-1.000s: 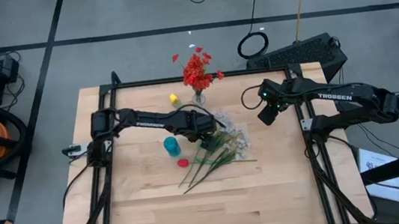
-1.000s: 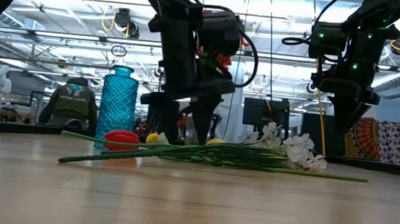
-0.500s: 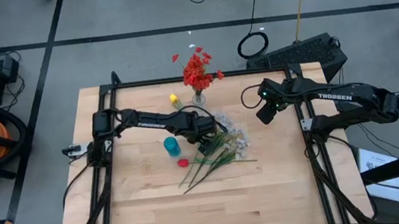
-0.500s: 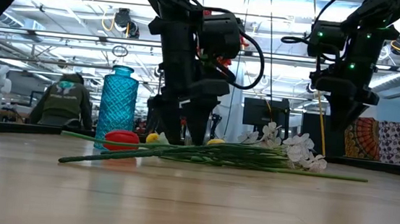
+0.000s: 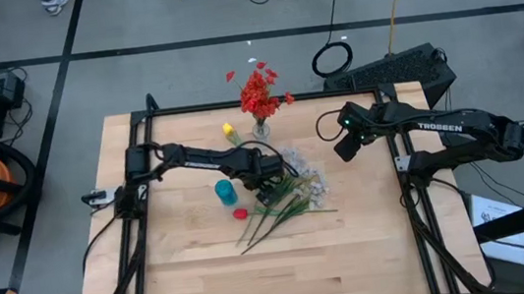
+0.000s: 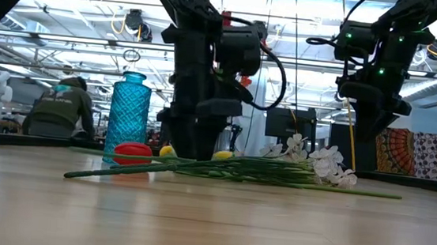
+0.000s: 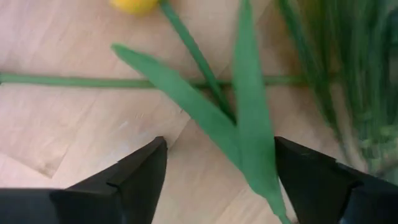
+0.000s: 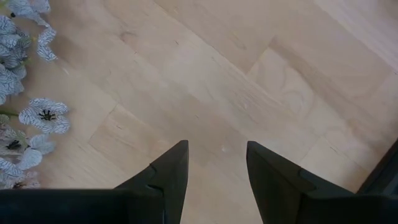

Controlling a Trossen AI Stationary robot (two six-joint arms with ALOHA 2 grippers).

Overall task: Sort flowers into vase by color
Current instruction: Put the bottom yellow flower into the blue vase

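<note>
The loose flowers lie flat mid-table, stalks running diagonally, white heads toward the right arm. The left gripper sits low over them, fingers apart astride a yellow tulip's leaves; its bloom is cut off. The right gripper hovers open over bare table.

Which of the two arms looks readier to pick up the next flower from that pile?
Probably the left. The left gripper hangs open right over a yellow tulip's stem and leaf in the flower pile. The right gripper, also open, hovers over bare table beside the white blooms.
</note>
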